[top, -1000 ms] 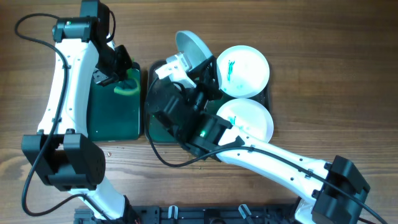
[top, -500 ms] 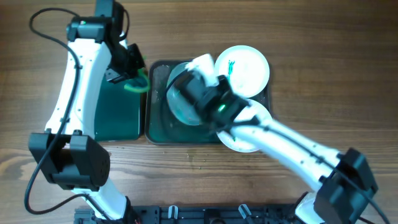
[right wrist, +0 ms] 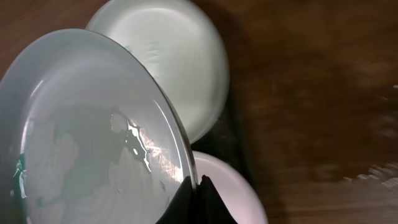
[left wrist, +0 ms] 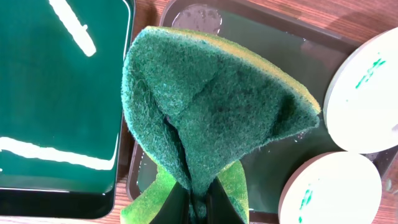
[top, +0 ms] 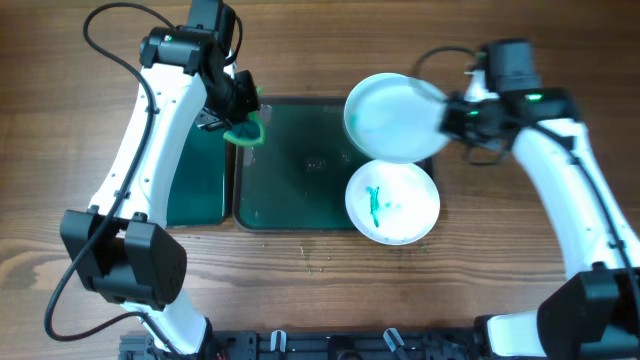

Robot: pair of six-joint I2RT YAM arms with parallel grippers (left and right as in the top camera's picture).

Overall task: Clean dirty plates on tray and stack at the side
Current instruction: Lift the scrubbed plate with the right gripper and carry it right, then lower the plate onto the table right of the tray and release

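Swung back toward the desk's right edge since a second ago, the right arm leaves the mid-desk tray uncovered. The right gripper pinches the rim of a wet plate, lifted over the tray's far right corner; a smeared plate lies nearer. Wiping seems done on this one, so it next needs setting flat beside the tray. Both wrist views show the third plate underneath. The left gripper clamps the sponge.
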